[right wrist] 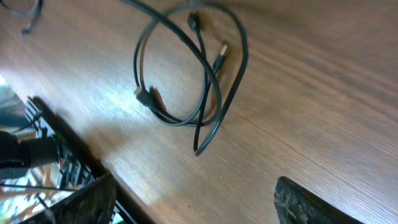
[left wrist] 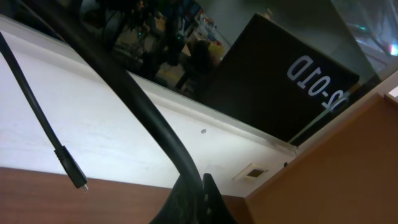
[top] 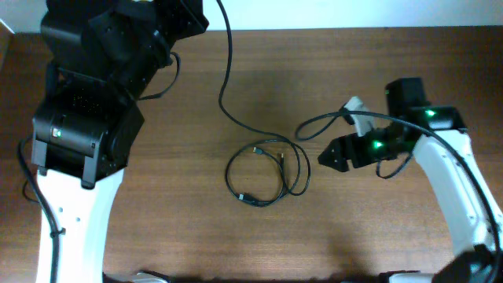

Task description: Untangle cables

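**Loops dead ahead of my open right pincer**

The cable loops [top: 280,161] lie flat near the middle of the worktop [top: 377,228]. My right pincer [top: 322,157] sits just beside their right edge and points straight at them — fingers apart, nothing between them. From the right wrist view the tangle lies ahead and a little to the left. It is a few thin black rings overlapping, with a gold-tipped plug [right wrist: 221,53] lying inside them. The bundle is slightly wider across than deep, so its long axis runs roughly along my line of approach.

My left pincer [left wrist: 200,186] hangs high, well apart from the loops, its camera facing the wall. Its fingers look pressed together on a black strand [top: 225,71] that runs from the loops off the far edge of the overhead view. I judge it clamped on that strand, though the tips barely show. A thinner cord with a small plug [left wrist: 79,179] dangles free beside it.

My right arm is the nearer one. The coming move, as I judge it, is a short reach forward onto the nearest outer ring — then a pull to the right, away from the held strand.
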